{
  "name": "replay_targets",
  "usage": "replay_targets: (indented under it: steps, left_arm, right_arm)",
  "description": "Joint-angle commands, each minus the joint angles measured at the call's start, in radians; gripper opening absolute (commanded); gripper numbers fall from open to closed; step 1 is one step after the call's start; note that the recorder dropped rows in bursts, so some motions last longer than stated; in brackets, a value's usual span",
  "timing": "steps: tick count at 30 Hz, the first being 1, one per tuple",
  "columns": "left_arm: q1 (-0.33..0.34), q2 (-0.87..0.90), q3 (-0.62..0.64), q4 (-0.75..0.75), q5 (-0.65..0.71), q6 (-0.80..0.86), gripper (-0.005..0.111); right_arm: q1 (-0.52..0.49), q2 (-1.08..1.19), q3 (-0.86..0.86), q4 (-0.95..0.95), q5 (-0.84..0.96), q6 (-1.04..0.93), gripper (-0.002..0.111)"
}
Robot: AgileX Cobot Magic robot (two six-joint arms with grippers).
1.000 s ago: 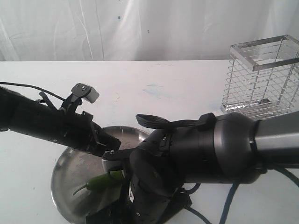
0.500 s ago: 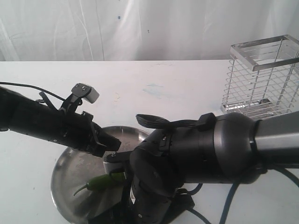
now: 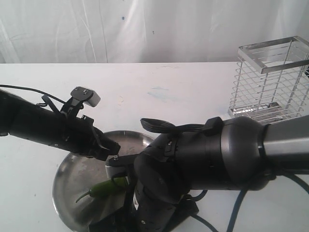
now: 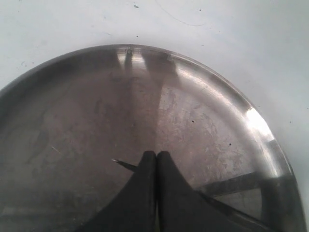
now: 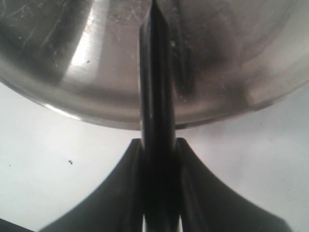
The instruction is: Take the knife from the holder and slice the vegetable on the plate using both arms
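Observation:
The green vegetable, a chili, lies on the steel plate with its stem toward the left. My left gripper pinches the knife's blade near its tip, behind the chili. In the left wrist view that gripper is shut on the blade over the plate; the chili is hidden there, and a thin dark point pokes out beside the fingers. My right gripper is shut on the knife, which reaches edge-on over the plate. In the exterior view the right gripper is out of sight past the bottom edge.
The chrome wire holder stands at the back right of the white table. A white curtain backs the table. The right arm's bulk and cables fill the front right.
The left arm has drawn back very slightly to the left. The chili, the knife and the right arm have barely shifted.

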Motion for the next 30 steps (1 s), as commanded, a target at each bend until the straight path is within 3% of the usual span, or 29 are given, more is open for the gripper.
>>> replay_targets:
  steps: [1, 11, 30]
  left_arm:
    - [0.003, 0.0, 0.007, -0.038, -0.003, -0.031, 0.0]
    - [0.003, 0.0, 0.007, -0.048, -0.159, -0.193, 0.0]
    - [0.003, 0.0, 0.007, -0.087, -0.197, -0.167, 0.0]
  right_arm:
    - [0.004, 0.001, 0.002, -0.001, 0.017, -0.009, 0.0]
    - [0.004, 0.001, 0.002, 0.003, 0.069, -0.034, 0.0]
    - [0.004, 0.001, 0.002, 0.006, -0.029, -0.034, 0.0]
